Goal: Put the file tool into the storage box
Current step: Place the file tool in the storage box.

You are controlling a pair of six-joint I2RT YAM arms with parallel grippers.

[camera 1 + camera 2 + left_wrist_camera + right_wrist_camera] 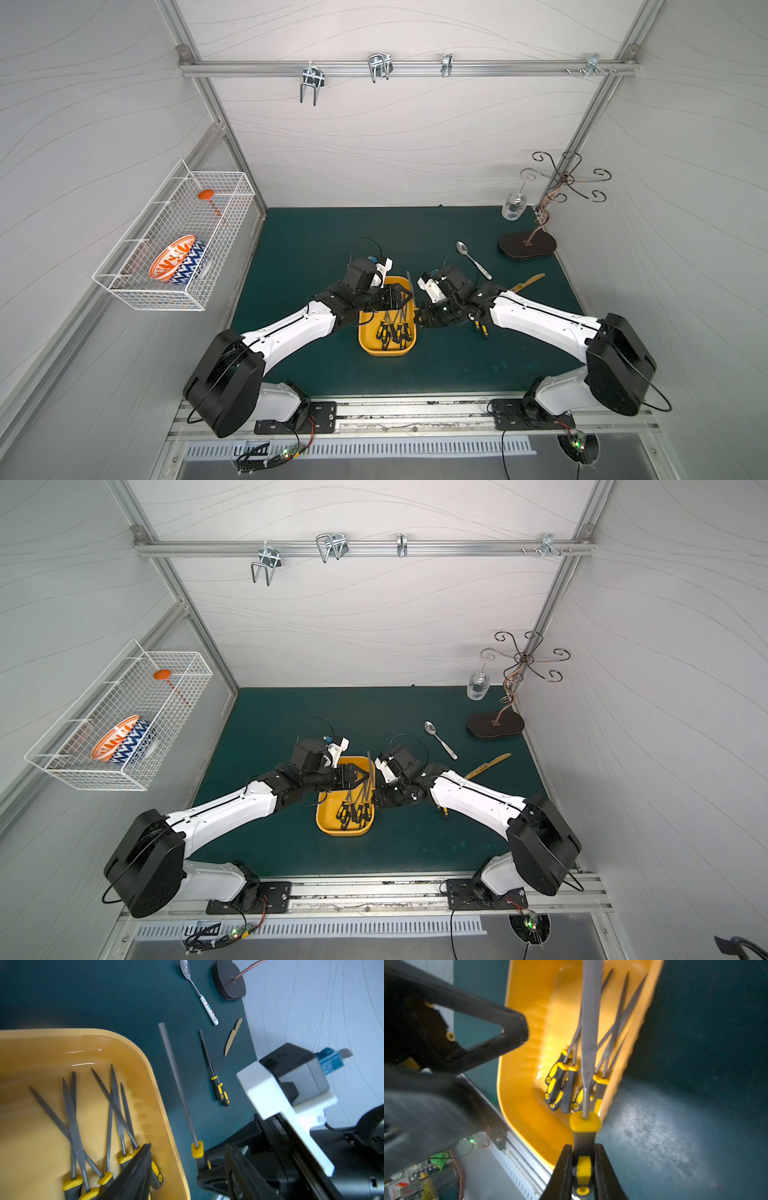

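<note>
1. Shows R gripper shut firm on file at the hdl, w/ blade pointing away along right rim of box.
2. Places that file just beside the box, raised off the mat, not yet inside; reads as mid-carry, w/ lowering & release yet to come.
3. Shows L gripper low over the box, jaws part-open, nothing visible between them.
4. Finds several boxed files already in the box: hdls bunched at near end, blades fanned & crossed.
5. Leaves two spare files side by side on the mat, right of the box & apart from it, near knife & spoon.
6. Puts task well past halfway, by judgement: one file in hand, approx two more to fetch, assuming a full clear-out.
7. Flags tight quarters at the rim: grippers close together, so prob. needs L gripper clear before the drop; risks blade catching the rim or landing across the pile.
</note>
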